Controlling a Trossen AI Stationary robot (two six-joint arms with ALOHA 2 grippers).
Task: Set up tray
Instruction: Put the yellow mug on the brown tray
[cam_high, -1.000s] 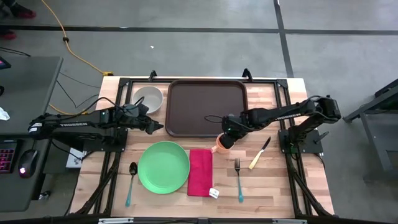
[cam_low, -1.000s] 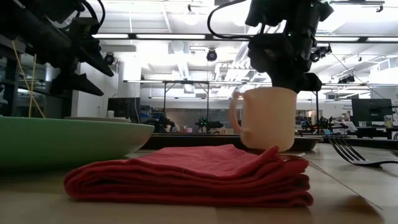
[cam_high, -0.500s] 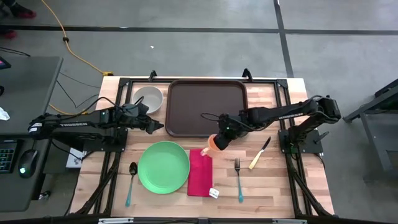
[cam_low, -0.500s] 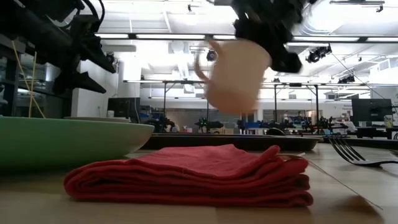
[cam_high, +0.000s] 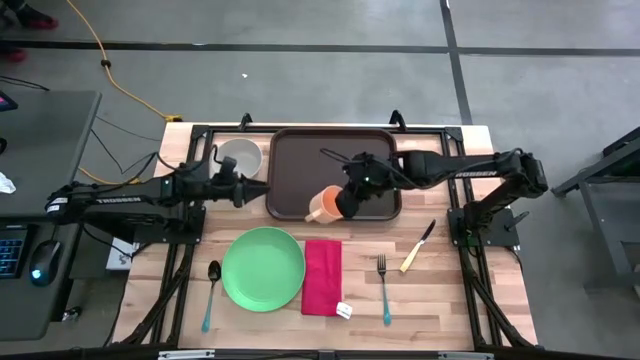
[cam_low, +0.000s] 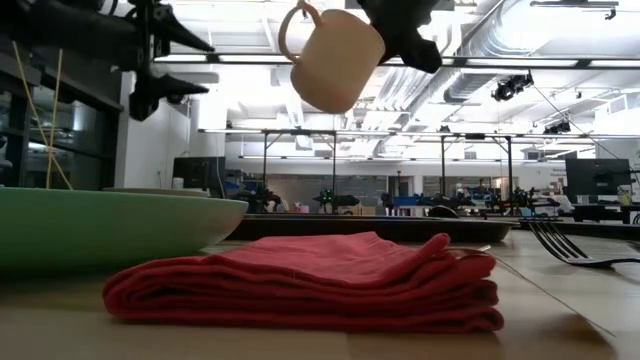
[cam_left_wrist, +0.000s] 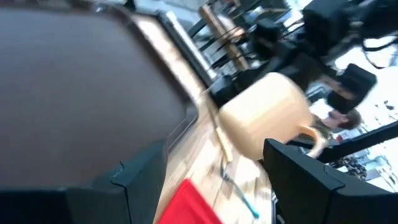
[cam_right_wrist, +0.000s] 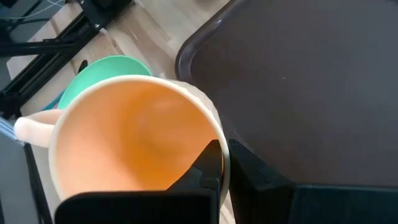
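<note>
The right gripper (cam_high: 345, 201) holds a peach cup (cam_high: 325, 204) by its rim. Its jaws are pinched tight on the cup's wall. The cup hangs in the air, partly tilted, over the front edge of the brown tray (cam_high: 300, 160). The tray lies flat at the back of the table (cam_high: 440, 280), in the middle. A white bowl (cam_high: 238, 157) sits just beside the tray. The left gripper (cam_high: 252, 188) hovers at the tray's left edge with its jaws wide apart and nothing in them. Nearer the front lie a green plate (cam_high: 262, 268), a red napkin (cam_high: 321, 277), a spoon (cam_high: 210, 293), a fork (cam_high: 383, 287) and a knife (cam_high: 417, 247).
</note>
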